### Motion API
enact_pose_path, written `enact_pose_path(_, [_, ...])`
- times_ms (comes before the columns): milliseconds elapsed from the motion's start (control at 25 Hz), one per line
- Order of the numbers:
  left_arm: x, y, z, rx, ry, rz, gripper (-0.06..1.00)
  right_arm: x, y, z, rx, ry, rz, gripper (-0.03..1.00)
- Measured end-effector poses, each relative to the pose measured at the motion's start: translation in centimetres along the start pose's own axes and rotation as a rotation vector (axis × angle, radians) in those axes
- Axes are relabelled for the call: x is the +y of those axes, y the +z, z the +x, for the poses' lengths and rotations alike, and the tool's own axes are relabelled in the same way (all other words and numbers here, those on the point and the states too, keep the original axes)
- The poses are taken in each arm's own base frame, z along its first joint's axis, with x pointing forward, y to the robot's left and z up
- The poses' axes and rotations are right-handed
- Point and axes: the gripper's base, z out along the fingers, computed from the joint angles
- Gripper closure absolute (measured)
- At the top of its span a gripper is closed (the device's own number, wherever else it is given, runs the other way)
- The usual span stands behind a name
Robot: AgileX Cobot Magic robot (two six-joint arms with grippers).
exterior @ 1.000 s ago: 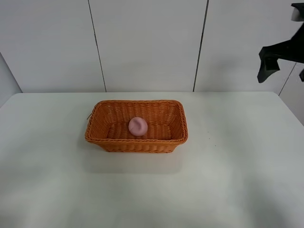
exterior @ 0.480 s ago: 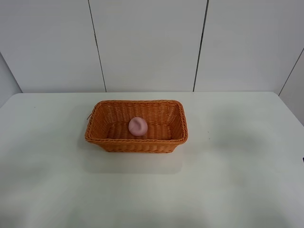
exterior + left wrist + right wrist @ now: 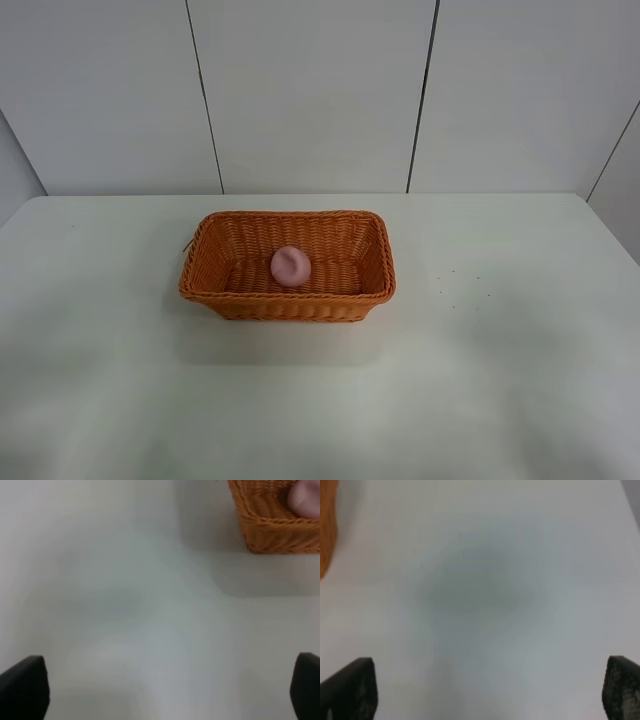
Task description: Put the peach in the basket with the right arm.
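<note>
The matte pink peach lies inside the woven wicker basket; both arms' fingers are spread apart, empty, cut off by the frame.

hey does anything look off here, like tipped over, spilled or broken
Nothing stands out. The basket sits upright and intact on the white table, with the peach resting inside it. Both tools are open and empty.

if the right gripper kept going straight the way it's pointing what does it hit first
Most likely the bare white table: the right gripper is open over it with nothing between its fingers. The basket sits off to one side, outside that line.
</note>
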Motion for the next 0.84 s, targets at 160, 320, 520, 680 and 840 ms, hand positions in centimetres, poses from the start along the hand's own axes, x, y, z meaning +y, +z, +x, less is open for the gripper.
enact_pose_path(160, [0.0,0.0,0.0,0.0,0.0,0.0,-0.04,0.0,-1.2,0.7,-0.1,0.002,0.0,0.27])
enact_pose_path(320, [0.0,0.0,0.0,0.0,0.0,0.0,-0.04,0.0,-1.7,1.0,-0.135,0.003,0.0,0.27])
enact_pose_path(520, [0.0,0.0,0.0,0.0,0.0,0.0,-0.04,0.0,-1.7,1.0,-0.135,0.003,0.0,0.27])
enact_pose_path(680, [0.0,0.0,0.0,0.0,0.0,0.0,-0.04,0.0,-1.7,1.0,-0.135,0.003,0.0,0.27])
enact_pose_path(840, [0.0,0.0,0.0,0.0,0.0,0.0,-0.04,0.0,-1.7,1.0,-0.135,0.004,0.0,0.27])
